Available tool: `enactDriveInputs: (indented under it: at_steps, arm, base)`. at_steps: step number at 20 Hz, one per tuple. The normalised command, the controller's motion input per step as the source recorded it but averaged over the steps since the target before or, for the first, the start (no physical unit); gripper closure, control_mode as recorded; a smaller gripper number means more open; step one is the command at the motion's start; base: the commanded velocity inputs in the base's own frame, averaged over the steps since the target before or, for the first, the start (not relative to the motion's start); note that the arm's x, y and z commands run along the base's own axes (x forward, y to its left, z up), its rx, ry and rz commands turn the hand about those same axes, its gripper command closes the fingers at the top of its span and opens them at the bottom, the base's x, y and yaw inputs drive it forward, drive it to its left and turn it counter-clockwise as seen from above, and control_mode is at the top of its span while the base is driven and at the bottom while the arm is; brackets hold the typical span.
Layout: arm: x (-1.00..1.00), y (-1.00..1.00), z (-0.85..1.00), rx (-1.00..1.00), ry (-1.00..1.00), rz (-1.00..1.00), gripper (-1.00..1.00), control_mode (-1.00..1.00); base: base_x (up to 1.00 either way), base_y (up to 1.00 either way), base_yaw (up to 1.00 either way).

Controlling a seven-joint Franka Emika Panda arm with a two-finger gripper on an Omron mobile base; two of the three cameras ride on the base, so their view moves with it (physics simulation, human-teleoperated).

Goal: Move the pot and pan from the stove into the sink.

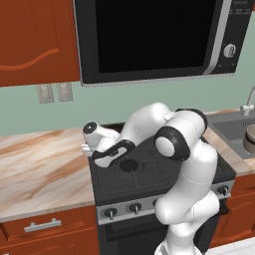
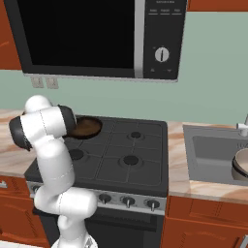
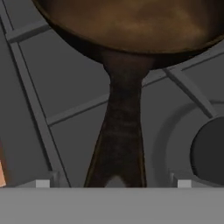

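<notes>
The pot (image 2: 240, 165) already sits in the sink (image 2: 208, 150) at the right; I'm on the pan (image 2: 86, 127), at the stove's (image 2: 131, 160) far left burner. My gripper (image 3: 113, 183) hangs open astride its long, tapered, dark brown handle. Next I should lower and close squarely on that smooth, narrow handle.

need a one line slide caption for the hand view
Open fingers straddle the pan handle, lined up above the stove grates.

The arm (image 2: 46, 140) hides the pan (image 2: 88, 127) handle; the pot (image 2: 240, 163) is edge-cropped
</notes>
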Motion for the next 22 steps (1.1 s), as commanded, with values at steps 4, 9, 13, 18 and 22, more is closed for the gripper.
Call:
enactDriveInputs:
  at_steps: [4,9,13,18,22]
  arm:
    - [0.1,0.09,-0.08,-0.01,0.0,-0.02,-1.0,-1.0]
    - [0.04,-0.02,-0.23,-0.01,0.0,0.0,-1.0,-1.0]
    - [0.01,-0.09,-0.27,0.0,0.0,0.0,-1.0,-1.0]
    - [0.02,-0.02,-0.05,0.0,0.0,0.0,-1.0,-1.0]
    - [0.0,0.0,0.0,0.0,0.0,0.0,-1.0,-1.0]
  base:
    - [0.0,0.0,0.0]
    - [0.0,0.0,0.0]
    - [0.0,0.0,0.0]
    - [0.0,0.0,0.0]
    - [0.0,0.0,0.0]
